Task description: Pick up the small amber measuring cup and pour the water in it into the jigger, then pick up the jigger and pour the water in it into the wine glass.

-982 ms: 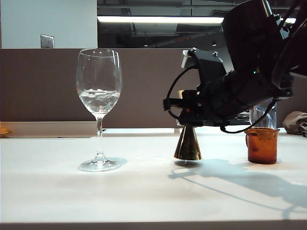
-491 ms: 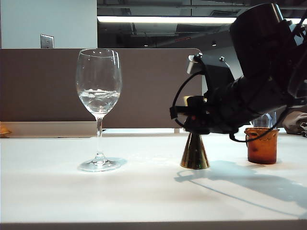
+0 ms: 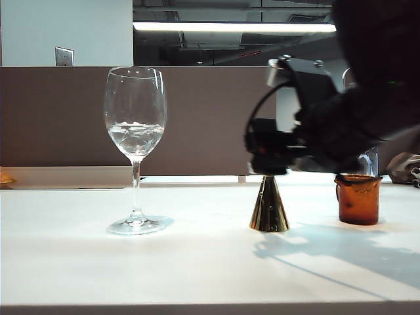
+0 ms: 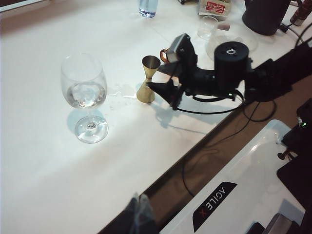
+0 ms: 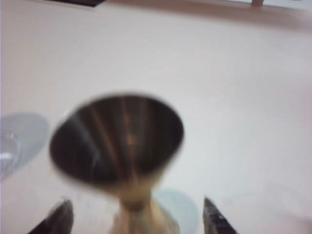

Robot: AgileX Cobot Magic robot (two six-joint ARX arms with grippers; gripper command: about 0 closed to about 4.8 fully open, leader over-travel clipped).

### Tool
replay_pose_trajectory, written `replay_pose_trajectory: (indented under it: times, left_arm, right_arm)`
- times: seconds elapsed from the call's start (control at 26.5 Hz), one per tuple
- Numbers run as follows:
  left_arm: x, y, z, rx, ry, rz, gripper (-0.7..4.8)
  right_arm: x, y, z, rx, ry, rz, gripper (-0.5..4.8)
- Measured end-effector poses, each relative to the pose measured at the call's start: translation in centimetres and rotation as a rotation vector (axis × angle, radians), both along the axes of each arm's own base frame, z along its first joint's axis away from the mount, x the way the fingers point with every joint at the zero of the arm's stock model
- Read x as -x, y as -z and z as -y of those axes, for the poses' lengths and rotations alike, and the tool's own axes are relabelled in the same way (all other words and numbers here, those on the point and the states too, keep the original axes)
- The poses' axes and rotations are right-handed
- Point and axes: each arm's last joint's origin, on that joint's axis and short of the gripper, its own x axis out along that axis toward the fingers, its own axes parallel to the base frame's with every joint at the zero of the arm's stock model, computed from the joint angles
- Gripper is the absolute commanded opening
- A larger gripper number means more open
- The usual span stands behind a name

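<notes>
The wine glass [image 3: 136, 131] stands on the left of the table with water [image 3: 135, 139] in its bowl; the left wrist view shows it too [image 4: 84, 90]. The gold jigger [image 3: 269, 209] stands upright on the table right of centre. My right gripper [image 3: 264, 156] is open around its upper cone. Its dark fingertips [image 5: 59, 217] stand wide on either side of the jigger [image 5: 122, 141] without touching it. The small amber measuring cup [image 3: 359, 199] stands right of the jigger. My left gripper [image 4: 139, 210] hangs shut and empty over the table's near edge, far from them.
A clear bottle with a blue cap [image 4: 147, 7] and some small glassware [image 4: 209, 27] stand at the back of the table. Water drops [image 4: 119, 92] lie between glass and jigger. A brown partition [image 3: 197, 118] runs behind the table.
The right gripper set the jigger down slightly further right, opened its jaws off it, and shifted right. The glass, cup and left arm stayed still.
</notes>
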Motion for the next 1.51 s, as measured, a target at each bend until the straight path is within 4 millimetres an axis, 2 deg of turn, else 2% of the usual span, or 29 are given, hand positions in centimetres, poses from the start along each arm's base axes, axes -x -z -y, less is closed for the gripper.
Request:
replay_pose_trajectory:
  times: [0.19, 0.23, 0.26, 0.34, 0.38, 0.49, 0.6, 0.79, 1.25, 1.51]
  left_arm:
    - [0.0, 0.0, 0.0, 0.0, 0.0, 0.0, -0.02]
    - [0.0, 0.0, 0.0, 0.0, 0.0, 0.0, -0.02]
    - [0.0, 0.0, 0.0, 0.0, -0.001, 0.001, -0.02]
    - [0.0, 0.0, 0.0, 0.001, 0.0, 0.001, -0.02]
    - [0.0, 0.0, 0.0, 0.001, 0.0, 0.001, -0.02]
    - [0.0, 0.0, 0.0, 0.0, 0.0, 0.0, -0.02]
    - [0.0, 0.0, 0.0, 0.0, 0.0, 0.0, -0.02]
    - [0.0, 0.0, 0.0, 0.0, 0.0, 0.0, -0.02]
    - [0.0, 0.0, 0.0, 0.0, 0.0, 0.0, -0.02]
    - [0.0, 0.0, 0.0, 0.0, 0.0, 0.0, -0.02]
  right_arm:
    - [3.3, -0.2, 1.2, 0.0, -0.002, 0.025, 3.32]
    - [4.1, -0.2, 1.7, -0.005, 0.004, 0.036, 3.08]
    - [4.6, -0.3, 2.1, -0.008, 0.011, 0.044, 2.74]
    - [5.5, -0.3, 2.9, -0.014, 0.019, 0.055, 1.65]
    - [5.8, -0.3, 3.1, -0.013, 0.019, 0.054, 0.73]
    - [6.7, -0.6, 3.9, 0.017, 0.014, 0.019, -0.07]
    - [7.0, -0.1, 4.3, 0.064, 0.018, -0.034, -0.05]
    - [6.2, -0.3, 5.6, 0.059, 0.097, -0.035, -0.05]
    - [5.7, 0.4, 11.2, 0.041, 0.405, -0.016, -0.05]
    - [5.9, -0.7, 13.3, 0.002, 0.525, 0.052, -0.05]
